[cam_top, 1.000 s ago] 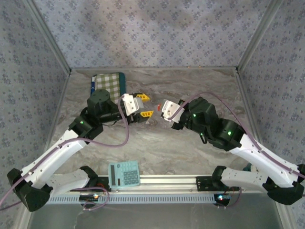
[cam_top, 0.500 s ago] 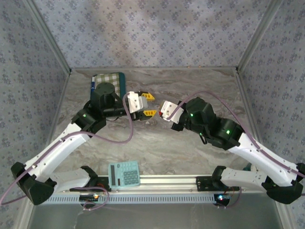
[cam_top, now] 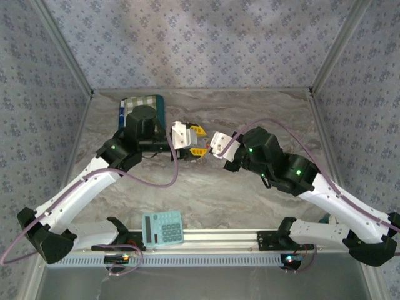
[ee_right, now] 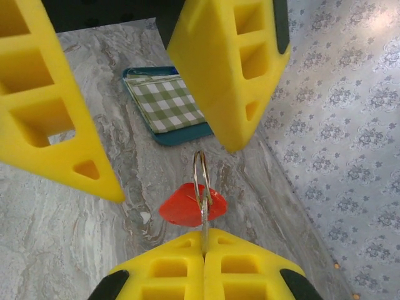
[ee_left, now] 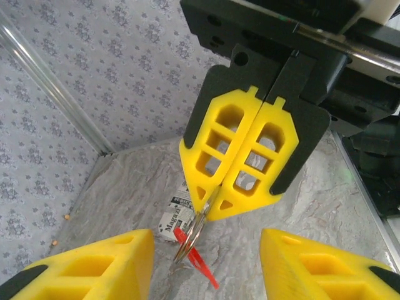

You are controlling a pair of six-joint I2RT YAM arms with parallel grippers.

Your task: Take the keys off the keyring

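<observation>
Right wrist: right gripper [ee_right: 204,236] fingers held keyring [ee_right: 200,176], lower centre, keys [ee_right: 185,207] hanging; left gripper [ee_right: 176,173] fingers wide, upper frame; keyring could slip if tugged sideways

The right hand [ee_right: 204,234] has its yellow fingers pressed together on a thin metal keyring [ee_right: 200,175], which stands upright with the red keys [ee_right: 181,209] on it. The left hand [ee_right: 175,170] gapes wide just beyond. A green checked pad [ee_right: 169,103] lies on the marbled worktop [ee_right: 62,250].

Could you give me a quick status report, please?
Right gripper shut on keyring. Left gripper open, flanking it. Red key on ring. Path unobstructed.
</observation>
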